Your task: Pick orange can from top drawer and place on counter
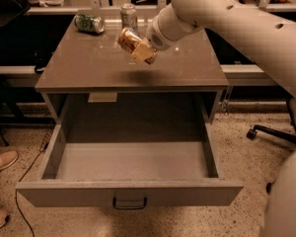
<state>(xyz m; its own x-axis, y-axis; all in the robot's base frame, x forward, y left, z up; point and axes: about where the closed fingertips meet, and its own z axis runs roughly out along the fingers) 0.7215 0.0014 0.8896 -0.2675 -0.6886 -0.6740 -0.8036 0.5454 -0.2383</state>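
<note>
Glossy counter; gripper above it releasing orange can.

gripper releases orange can above counter mid-rear | tipped can on counter rear-L | upright can just R of it, behind gripper | top drawer open, in front of & below counter

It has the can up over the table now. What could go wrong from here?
The end effector hangs above the counter, releasing the orange can tilted. Let go like that, it could tip over and roll, perhaps off the front edge into the open top drawer. The upright can and the green can lying behind are near; a swing that way might knock them.
</note>
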